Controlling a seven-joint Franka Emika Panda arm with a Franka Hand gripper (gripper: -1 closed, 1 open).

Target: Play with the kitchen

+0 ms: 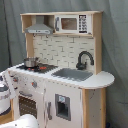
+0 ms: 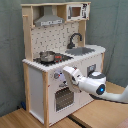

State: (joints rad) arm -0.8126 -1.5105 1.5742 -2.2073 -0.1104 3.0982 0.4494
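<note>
The kitchen (image 1: 65, 95) is a tall white and light-wood toy unit, seen in both exterior views. It has a black faucet (image 1: 85, 59), a grey sink (image 1: 75, 74), a small pot (image 1: 31, 62) on the stove, a hood (image 1: 39, 29) and a microwave (image 1: 70, 23). In the second exterior view the kitchen (image 2: 37, 85) faces my gripper (image 2: 66, 74), which is close against the front panel, beside the knobs (image 2: 57, 76) and just above the oven door (image 2: 62, 98). Part of my arm (image 1: 5, 94) shows at the first exterior view's left edge.
A grey curtain (image 2: 10, 50) hangs behind the kitchen. The unit stands on a light wooden tabletop (image 2: 20, 119). My white arm (image 2: 95, 84) reaches in from the second exterior view's lower right, across the front of the cabinet door (image 2: 90, 67).
</note>
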